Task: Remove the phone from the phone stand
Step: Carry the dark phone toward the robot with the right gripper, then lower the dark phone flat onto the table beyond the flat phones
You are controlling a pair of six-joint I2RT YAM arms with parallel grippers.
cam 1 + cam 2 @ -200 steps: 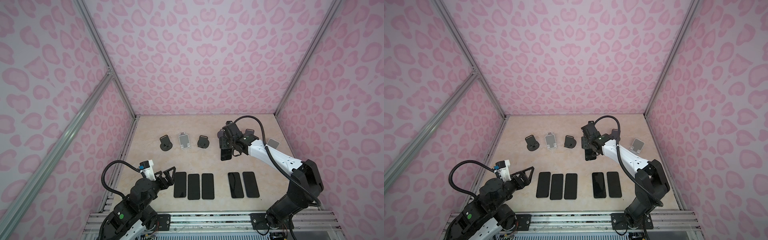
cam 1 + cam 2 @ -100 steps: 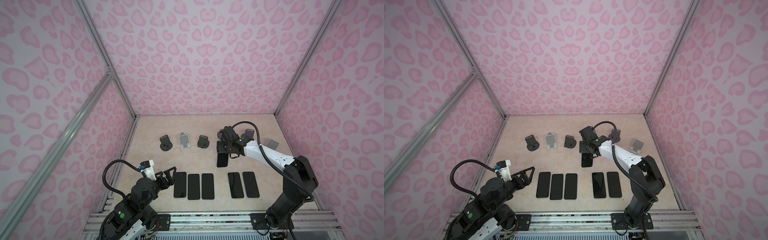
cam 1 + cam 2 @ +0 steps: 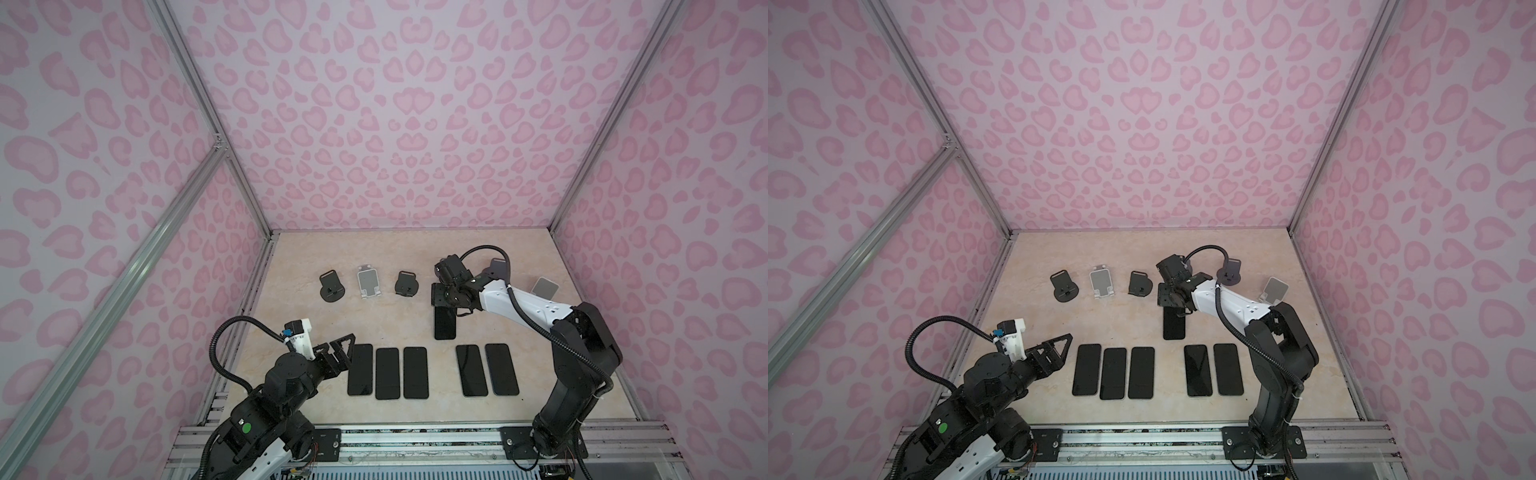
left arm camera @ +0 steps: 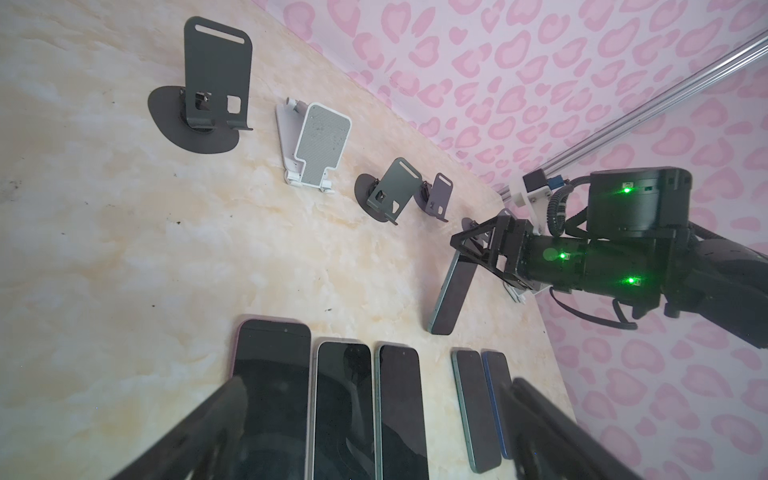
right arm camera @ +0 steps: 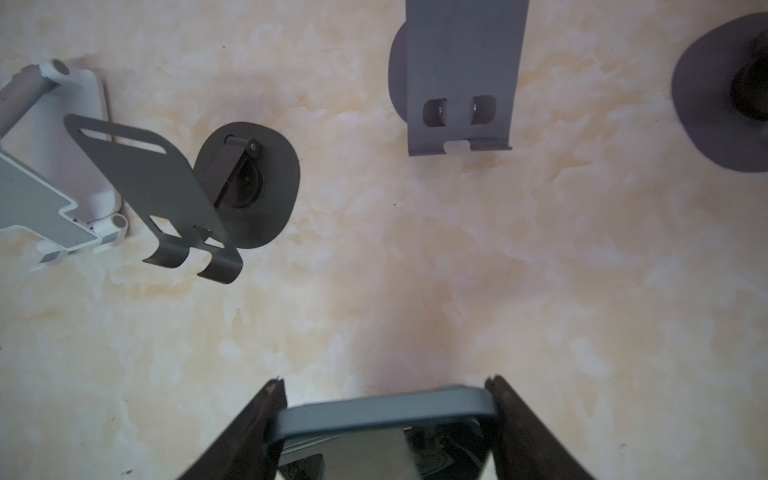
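— Has the right gripper [image 3: 445, 306] got the phone [image 3: 444, 329]?
— Yes, clamped on its top end, tilted over mid table [image 3: 374, 320], between stands [image 3: 406, 284] and flat phones [image 3: 387, 373]. By the front-left corner the left gripper [image 3: 344, 352] gapes empty.

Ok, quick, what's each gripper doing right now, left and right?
Left gripper: open, holding nothing.
Right gripper: closed on the upper end of a dark phone.
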